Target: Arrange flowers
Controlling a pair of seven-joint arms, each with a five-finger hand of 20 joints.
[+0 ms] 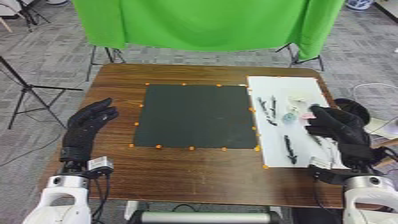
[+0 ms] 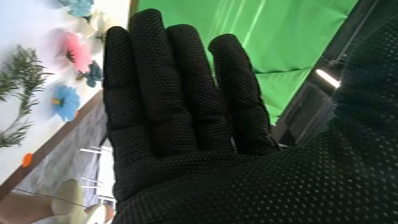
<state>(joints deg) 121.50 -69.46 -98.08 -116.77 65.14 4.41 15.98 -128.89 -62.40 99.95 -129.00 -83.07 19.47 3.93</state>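
A brown wooden table (image 1: pixel 200 182) fills the middle of the head view. On it lies a dark square mat (image 1: pixel 195 117), centre of the frame, with small orange markers (image 1: pixel 159 146) spaced around its edges. A white sheet (image 1: pixel 275 86) lies to the right of the mat. A green cloth (image 1: pixel 209 25) hangs across the top of the frame, beyond the table. Around the table is a grey patterned floor (image 1: pixel 49 57), with a black stand (image 1: pixel 27 87) on spread legs at the left edge. A black round container (image 1: pixel 353 106) is beside the table's right edge, partly behind the right hand.

The left hand (image 1: pixel 83 125) is at the left of the frame, above the table's left side, its arm coming up from the lower left. Its fingers are loosely bent, and it grasps nothing. The right hand (image 1: pixel 340 127) is at the right of the frame, over the right side of the white sheet, its arm coming up from the lower right. In the right wrist view the right hand (image 2: pixel 173 125) has its fingers extended side by side, released.

The flowers and sprigs lie on the white sheet: dark sprigs (image 1: pixel 289 148) in the head view, and in the right wrist view a pink flower (image 2: pixel 76 51), a blue flower (image 2: pixel 66 101) and a green sprig (image 2: pixel 27 75).
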